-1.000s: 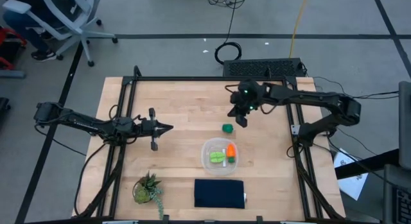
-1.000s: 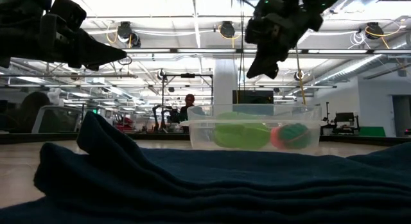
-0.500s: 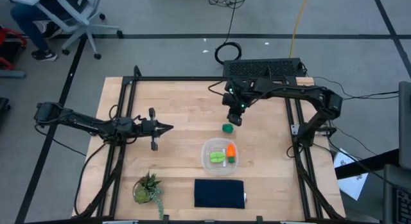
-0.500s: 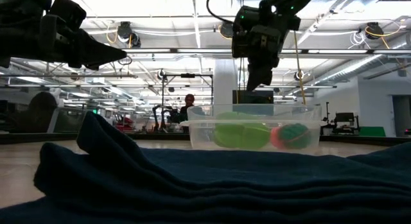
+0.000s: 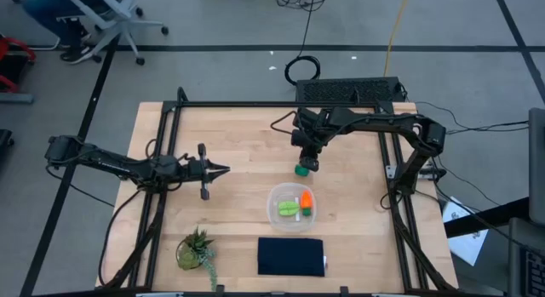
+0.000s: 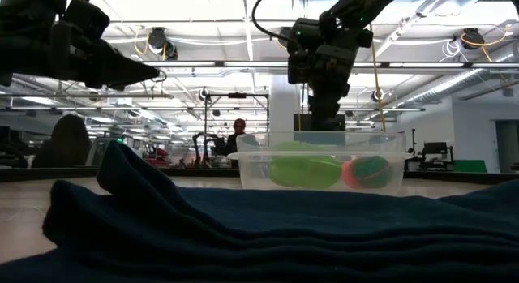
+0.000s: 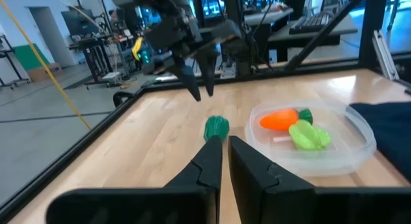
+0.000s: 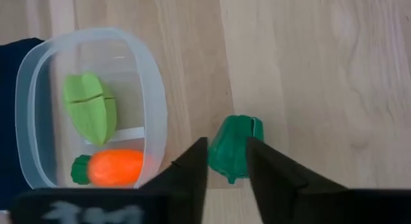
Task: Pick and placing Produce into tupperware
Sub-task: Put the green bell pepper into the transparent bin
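Hovering at the high view's centre, the right gripper (image 5: 307, 162) spreads its fingers narrowly straight above the dark green round piece (image 5: 301, 170), which lies just above the tupperware (image 5: 274, 197), unheld.

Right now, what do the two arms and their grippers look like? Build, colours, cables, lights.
Both arms are dark, slim and jointed. The left gripper ends in two tapered black fingers. The right gripper has the same wedge-shaped black fingers, a green light near the wrist and a black cable looping off it. No markings are legible.
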`<state>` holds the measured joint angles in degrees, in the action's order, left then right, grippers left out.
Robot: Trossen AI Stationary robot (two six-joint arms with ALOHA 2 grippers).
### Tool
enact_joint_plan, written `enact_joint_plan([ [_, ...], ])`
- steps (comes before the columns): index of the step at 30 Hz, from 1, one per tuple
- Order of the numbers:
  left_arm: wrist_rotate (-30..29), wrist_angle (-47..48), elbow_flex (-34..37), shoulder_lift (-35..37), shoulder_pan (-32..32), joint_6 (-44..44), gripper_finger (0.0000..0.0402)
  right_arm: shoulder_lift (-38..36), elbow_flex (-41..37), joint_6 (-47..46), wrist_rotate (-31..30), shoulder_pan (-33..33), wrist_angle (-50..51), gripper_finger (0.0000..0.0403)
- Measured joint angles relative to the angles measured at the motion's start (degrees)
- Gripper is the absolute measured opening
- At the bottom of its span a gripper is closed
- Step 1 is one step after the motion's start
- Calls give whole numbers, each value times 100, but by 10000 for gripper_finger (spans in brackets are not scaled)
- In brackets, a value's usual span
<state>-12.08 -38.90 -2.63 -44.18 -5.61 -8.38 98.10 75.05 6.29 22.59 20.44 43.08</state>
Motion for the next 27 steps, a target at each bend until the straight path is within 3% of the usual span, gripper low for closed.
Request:
enact_joint_plan([
  [10,2,196,0,0,0,140,31,-1,-127,209,-11,-8,5,273],
  [15,2,195,0,0,0,140,31,-1,-492,82,-328,12,-317,336],
  [20,2,193,0,0,0,140,31,-1,-759,65,-328,16,-677,363],
  [27,2,191,0,0,0,139,31,-1,-1042,41,-328,13,-1215,366],
])
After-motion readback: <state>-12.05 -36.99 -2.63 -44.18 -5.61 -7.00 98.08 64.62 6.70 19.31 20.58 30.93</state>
